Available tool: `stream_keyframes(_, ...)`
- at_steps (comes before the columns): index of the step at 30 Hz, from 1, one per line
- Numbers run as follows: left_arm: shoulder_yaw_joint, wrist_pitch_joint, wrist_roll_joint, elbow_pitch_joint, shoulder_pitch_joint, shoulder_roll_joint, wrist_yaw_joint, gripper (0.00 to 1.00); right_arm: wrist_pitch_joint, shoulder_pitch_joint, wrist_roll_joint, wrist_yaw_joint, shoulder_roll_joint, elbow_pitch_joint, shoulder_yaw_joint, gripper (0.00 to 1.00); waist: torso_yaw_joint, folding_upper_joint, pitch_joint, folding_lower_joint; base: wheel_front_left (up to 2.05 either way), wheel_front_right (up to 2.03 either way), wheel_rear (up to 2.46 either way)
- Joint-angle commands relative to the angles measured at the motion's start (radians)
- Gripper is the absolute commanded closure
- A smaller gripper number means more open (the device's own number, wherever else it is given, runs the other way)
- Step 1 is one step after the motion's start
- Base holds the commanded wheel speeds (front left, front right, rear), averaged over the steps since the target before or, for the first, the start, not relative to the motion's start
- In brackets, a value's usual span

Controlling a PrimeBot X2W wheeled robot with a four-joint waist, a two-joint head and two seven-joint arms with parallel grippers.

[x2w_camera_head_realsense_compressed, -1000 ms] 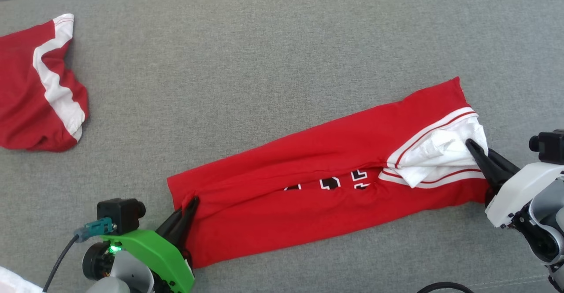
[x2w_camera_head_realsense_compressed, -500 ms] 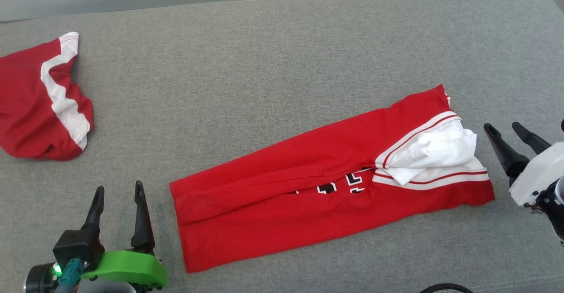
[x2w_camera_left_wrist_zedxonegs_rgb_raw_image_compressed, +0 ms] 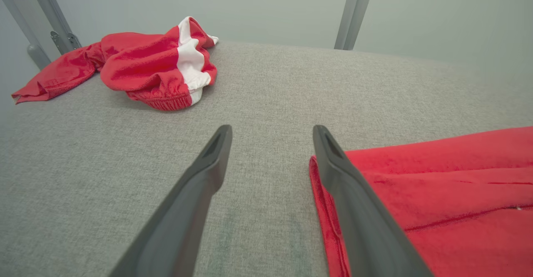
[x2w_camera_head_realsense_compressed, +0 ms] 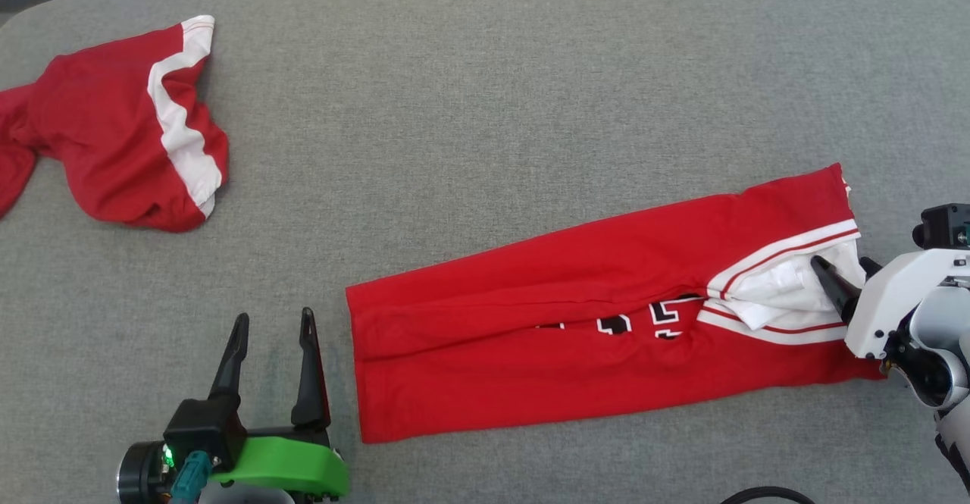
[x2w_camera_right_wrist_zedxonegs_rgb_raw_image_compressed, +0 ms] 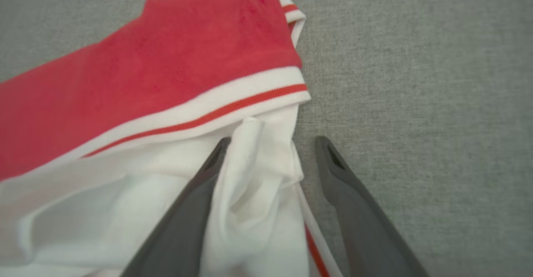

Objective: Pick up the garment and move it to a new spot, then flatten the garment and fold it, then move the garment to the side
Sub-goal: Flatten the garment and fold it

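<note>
At the far left corner of the grey woven fabric surface [x2w_camera_head_realsense_compressed: 485, 110] lies a crumpled red cloth with a broad white stripe [x2w_camera_head_realsense_compressed: 129, 163], part of it trailing over the left edge. It is well apart from my work, and I judge it is simply parked out of the way.

My left gripper [x2w_camera_head_realsense_compressed: 274, 316] hangs near the front edge with its two dark fingers spread wide and nothing between them. The inner finger is just beside the left end of the long red jersey with white and red trim [x2w_camera_head_realsense_compressed: 576, 337], not on it.

The jersey is folded lengthwise into a narrow band. It lies flat and slants from the middle of the front edge up toward the right edge, with black and white numerals peeking out of the fold line. Kept this narrow, each end should fit one gripper.

At its right end, bunched white lining [x2w_camera_head_realsense_compressed: 780, 292] spills out of the striped opening. My right gripper [x2w_camera_head_realsense_compressed: 841, 265] is open there and straddles that bunch, one finger over the white cloth and the other over bare surface beside the hem. I judge this is the stance for pinching the end and folding it across.
</note>
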Motion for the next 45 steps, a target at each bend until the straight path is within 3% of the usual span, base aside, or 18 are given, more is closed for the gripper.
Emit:
stream_keyframes(1, 0.020, -0.002, 0.020, 0.014, 0.022, -0.022, -0.030, 0.00, 0.058, 0.040, 0.020, 0.000, 0.020, 0.019, 0.049, 0.00, 0.031, 0.0120, 0.006, 0.0001, 0.00, 0.00, 0.00)
stream_keyframes(2, 0.020, -0.002, 0.020, 0.014, 0.022, -0.022, -0.030, 0.00, 0.058, 0.040, 0.020, 0.000, 0.020, 0.019, 0.049, 0.00, 0.031, 0.0120, 0.006, 0.0001, 0.00, 0.00, 0.00)
stream_keyframes(3, 0.042, -0.003, 0.043, 0.027, 0.037, -0.044, -0.059, 0.00, 0.113, 0.077, 0.078, 0.006, 0.042, -0.015, 0.120, 0.00, 0.035, 0.0120, 0.001, 0.0001, 0.00, 0.00, 0.00)
stream_keyframes(4, 0.053, -0.002, 0.054, 0.036, 0.042, -0.056, -0.072, 0.00, 0.120, 0.089, 0.100, 0.006, 0.041, -0.031, 0.140, 0.60, 0.036, 0.0120, -0.002, 0.0001, 0.00, 0.00, 0.00)
stream_keyframes(5, 0.053, -0.002, 0.054, 0.036, 0.042, -0.056, -0.072, 0.00, 0.120, 0.089, 0.100, 0.006, 0.041, -0.031, 0.140, 0.60, 0.036, 0.0120, -0.002, 0.0001, 0.00, 0.00, 0.00)
stream_keyframes(6, 0.067, -0.003, 0.062, 0.040, 0.047, -0.068, -0.086, 0.00, 0.120, 0.096, 0.126, 0.006, 0.037, -0.052, 0.159, 1.00, 0.036, 0.0120, -0.005, 0.0001, 0.00, 0.00, 0.00)
stream_keyframes(11, 0.126, -0.003, 0.105, 0.066, 0.066, -0.125, -0.168, 0.00, 0.092, 0.095, 0.236, 0.000, -0.054, -0.080, 0.154, 1.00, 0.026, 0.0120, -0.025, 0.0001, 0.00, 0.00, 0.00)
stream_keyframes(16, 0.152, -0.003, 0.164, 0.119, 0.076, -0.151, -0.248, 0.00, 0.054, 0.065, 0.279, -0.002, -0.180, -0.019, 0.057, 1.00, 0.008, 0.0120, -0.059, 0.0001, 0.00, 0.00, 0.00)
stream_keyframes(22, 0.198, -0.003, 0.207, 0.160, 0.101, -0.188, -0.288, 0.00, 0.009, 0.031, 0.273, -0.001, -0.324, 0.088, -0.101, 1.00, -0.016, 0.0120, -0.087, 0.0001, 0.00, 0.00, 0.00)
stream_keyframes(26, 0.211, -0.003, 0.229, 0.173, 0.105, -0.204, -0.308, 0.00, 0.002, 0.032, 0.249, 0.000, -0.365, 0.026, -0.132, 1.00, -0.029, 0.0120, -0.094, 0.0001, 0.00, 0.00, 0.00)
stream_keyframes(31, 0.239, -0.003, 0.253, 0.179, 0.115, -0.216, -0.300, 0.00, 0.052, 0.092, 0.266, -0.001, -0.307, -0.284, -0.033, 1.00, -0.072, 0.0120, -0.092, 0.0001, 0.00, 0.00, 0.00)
stream_keyframes(35, 0.239, -0.003, 0.275, 0.189, 0.105, -0.219, -0.315, 0.00, 0.088, 0.119, 0.190, 0.000, -0.168, -0.468, 0.070, 1.00, -0.111, 0.0120, -0.085, 0.0001, 0.00, 0.00, 0.00)
stream_keyframes(39, 0.236, -0.003, 0.301, 0.202, 0.076, -0.220, -0.312, 0.00, 0.097, 0.135, 0.098, 0.000, 0.003, -0.501, 0.172, 1.00, -0.124, 0.0120, -0.079, 0.0001, 0.00, 0.00, 0.00)
stream_keyframes(45, 0.229, -0.003, 0.312, 0.210, 0.059, -0.223, -0.321, 0.00, 0.025, 0.118, -0.044, 0.000, 0.173, -0.382, 0.194, 1.00, -0.120, 0.0120, -0.070, 0.0001, 0.00, 0.00, 0.00)
